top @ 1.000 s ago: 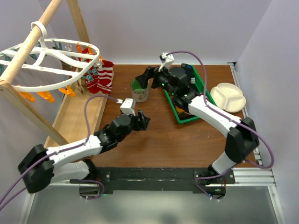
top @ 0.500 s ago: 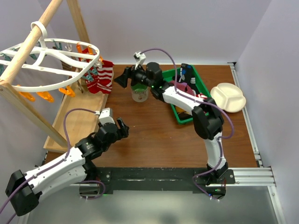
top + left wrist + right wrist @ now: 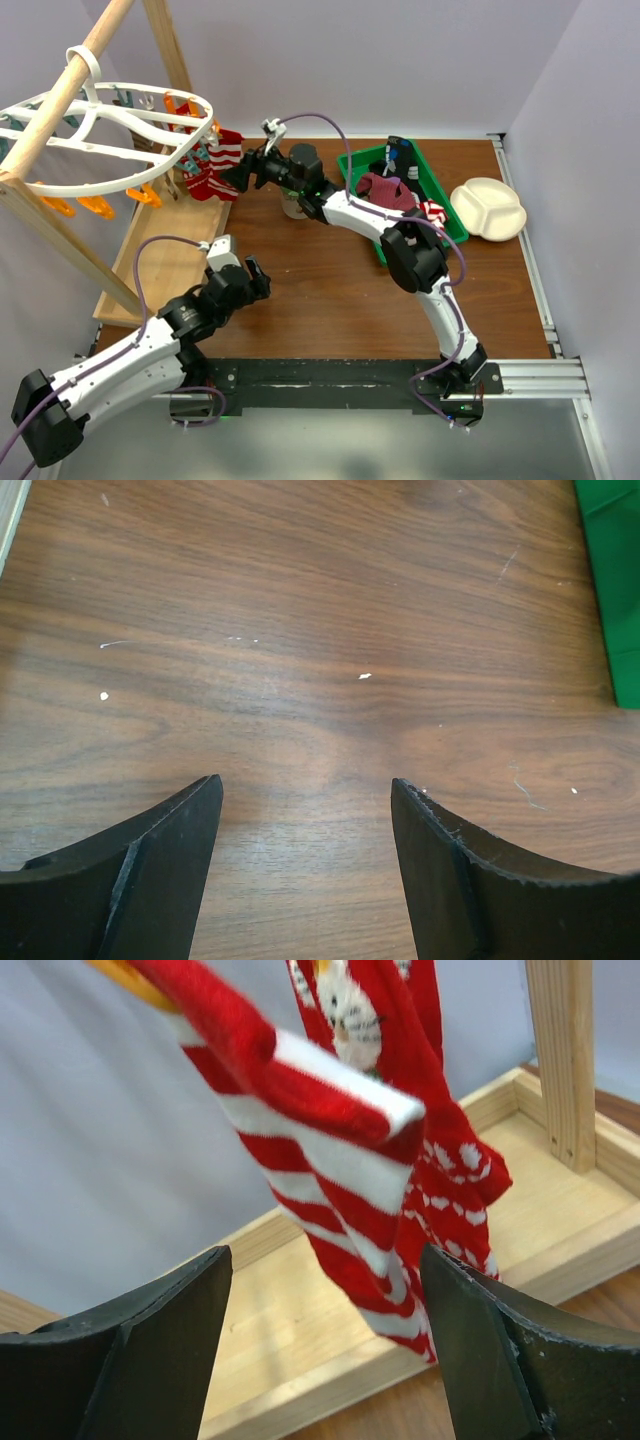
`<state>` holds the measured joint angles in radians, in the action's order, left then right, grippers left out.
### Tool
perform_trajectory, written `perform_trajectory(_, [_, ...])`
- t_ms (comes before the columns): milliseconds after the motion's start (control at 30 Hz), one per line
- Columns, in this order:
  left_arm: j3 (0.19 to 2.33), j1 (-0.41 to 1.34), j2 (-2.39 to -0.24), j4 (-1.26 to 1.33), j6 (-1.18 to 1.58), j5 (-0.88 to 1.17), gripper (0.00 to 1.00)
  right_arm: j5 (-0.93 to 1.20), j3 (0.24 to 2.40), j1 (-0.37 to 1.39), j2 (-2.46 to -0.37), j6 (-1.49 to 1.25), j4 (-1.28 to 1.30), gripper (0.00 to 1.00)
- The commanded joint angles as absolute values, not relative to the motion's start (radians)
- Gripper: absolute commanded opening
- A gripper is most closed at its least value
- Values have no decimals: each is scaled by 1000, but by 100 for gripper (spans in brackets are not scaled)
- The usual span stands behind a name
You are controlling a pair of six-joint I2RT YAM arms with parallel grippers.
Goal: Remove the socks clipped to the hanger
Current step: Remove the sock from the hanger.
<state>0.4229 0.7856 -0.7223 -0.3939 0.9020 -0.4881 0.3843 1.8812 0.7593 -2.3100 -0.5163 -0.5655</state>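
Where striped socks (image 3: 340,1150) hang by the table (image 3: 330,280) edge, right fingers (image 3: 150,1340) gape before them, left fingers (image 3: 150,870) over open wood; green bin (image 3: 447,205) holds loose socks (image 3: 385,190).

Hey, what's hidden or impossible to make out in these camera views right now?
- Top view: the cup is mostly covered by the right arm.
- Top view: the hanger is cut off at the left edge.
- Right wrist view: the orange clip above the striped sock is cut off by the top edge.
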Motion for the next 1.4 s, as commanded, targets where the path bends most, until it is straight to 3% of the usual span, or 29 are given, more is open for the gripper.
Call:
perform_trajectory(0, [423, 778, -699, -373, 907, -495, 73, 345, 1963, 770, -2310, -525, -635, 79])
perform_trajectory(367, [419, 778, -686, -357, 885, -485, 73, 322, 1979, 775, -2324, -526, -646, 76])
perform_trajectory(500, [420, 778, -680, -360, 884, -483, 73, 319, 1985, 778, -2326, -535, -661, 68])
perform_trajectory(633, [420, 778, -638, -347, 862, -479, 73, 324, 1986, 779, -2316, -540, -667, 48])
perform_trajectory(667, [420, 778, -631, -344, 858, -479, 73, 325, 1979, 779, -2313, -541, -667, 33])
perform_trajectory(800, [428, 778, -583, -337, 844, -480, 73, 327, 1915, 779, -2255, -529, -695, 1])
perform_trajectory(1033, [439, 778, -552, -290, 781, -456, 73, 351, 1732, 779, -2073, -433, -698, 0])
perform_trajectory(1367, [454, 778, -436, -157, 591, -353, 73, 538, 1641, 779, -1902, -334, -522, 0])
